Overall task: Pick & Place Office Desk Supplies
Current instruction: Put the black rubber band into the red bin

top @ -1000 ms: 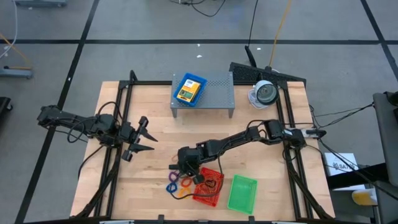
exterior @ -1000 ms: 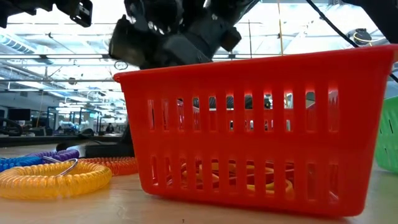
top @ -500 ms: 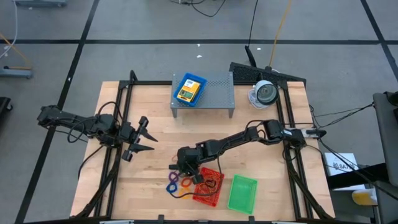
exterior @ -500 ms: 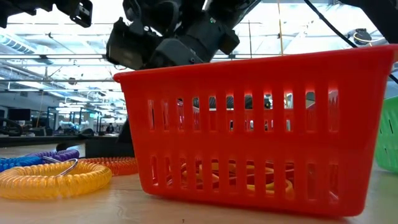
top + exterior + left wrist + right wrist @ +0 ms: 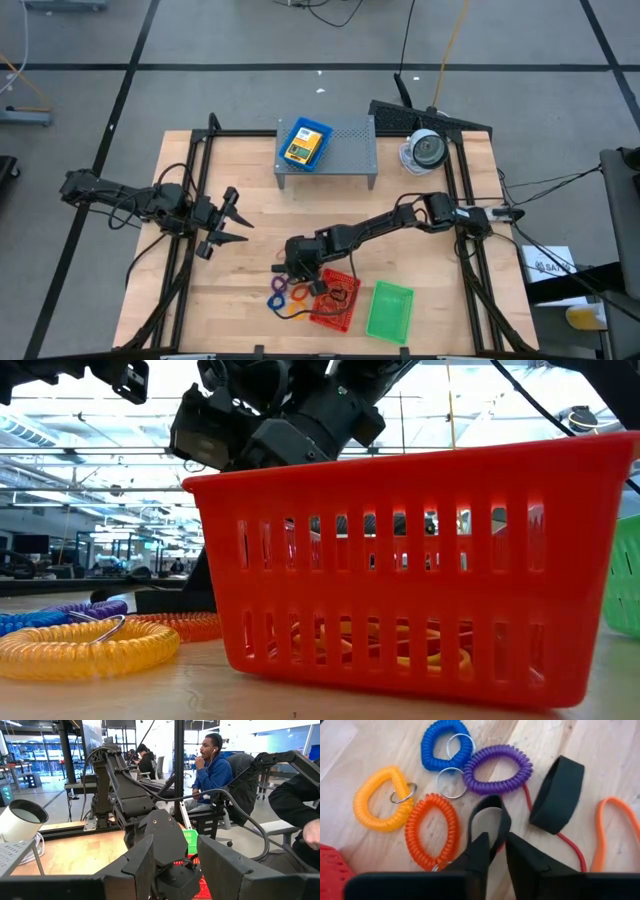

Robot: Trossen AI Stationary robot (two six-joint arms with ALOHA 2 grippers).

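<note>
Grey taped floor surrounds the wooden tabletop (image 5: 250,230) in the high view. A grey shelf (image 5: 340,150) near the far edge carries a blue-and-yellow box (image 5: 304,143). The left gripper (image 5: 236,225) waits by the left edge, jaws parted and holding nothing. The right gripper (image 5: 297,275) hangs low near the near edge, just beside the red tray (image 5: 335,300), with the green tray (image 5: 390,310) further toward the right edge.

Low view: the red tray (image 5: 420,560) fills the picture; coil rings, yellow (image 5: 85,645) foremost, lie on the wood beside it.

Left wrist view: people sit in the room beyond the table.

Right wrist view: the right gripper (image 5: 495,847) is closing its jaws on a black band (image 5: 490,822). Around it lie blue (image 5: 442,742), purple (image 5: 497,767), yellow (image 5: 377,797) and orange (image 5: 432,830) coil rings, plus a second black band (image 5: 557,792).
</note>
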